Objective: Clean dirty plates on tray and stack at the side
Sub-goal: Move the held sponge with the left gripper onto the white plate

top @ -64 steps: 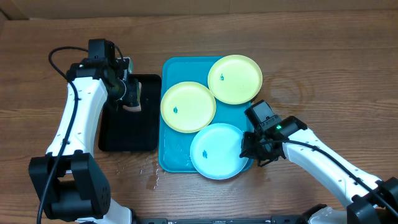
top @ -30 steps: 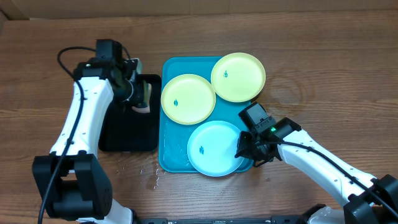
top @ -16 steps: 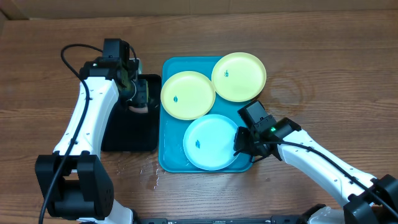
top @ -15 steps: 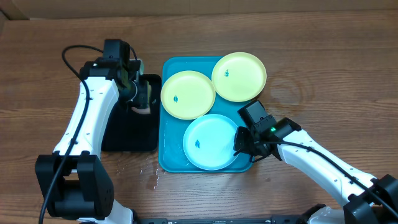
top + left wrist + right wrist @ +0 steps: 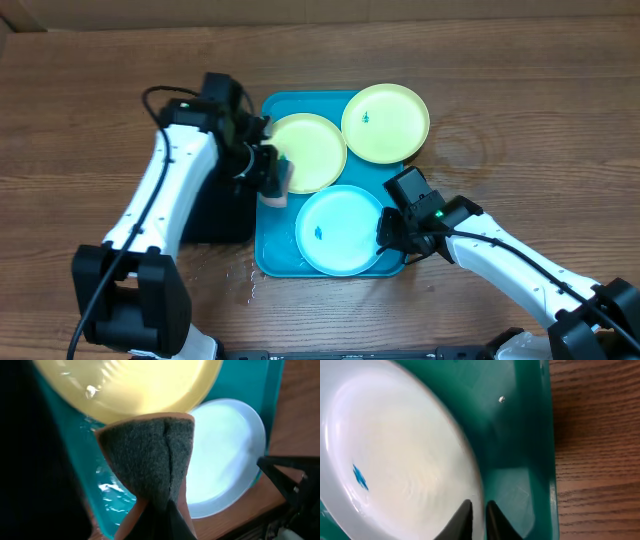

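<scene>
Three plates lie on the turquoise tray (image 5: 274,236): a pale yellow one (image 5: 312,150) at the back left, another yellow one (image 5: 386,122) at the back right, overhanging the rim, and a light blue one (image 5: 338,228) in front. My left gripper (image 5: 268,178) is shut on a grey-faced sponge (image 5: 147,460). It hangs over the tray's left side, at the front edge of the left yellow plate (image 5: 135,385). My right gripper (image 5: 479,510) is slightly open around the right rim of the light blue plate (image 5: 395,460), one finger over the plate, one over the tray (image 5: 520,435).
A black tray (image 5: 222,212) sits left of the turquoise one, partly under my left arm. Water spots (image 5: 240,282) lie on the wooden table by the tray's front left corner. A dark blue speck (image 5: 359,476) marks the light blue plate.
My left arm has swung right with the sponge, from over the black tray to the left yellow plate's edge. My right gripper has dragged the light blue plate left, fully onto the tray.
</scene>
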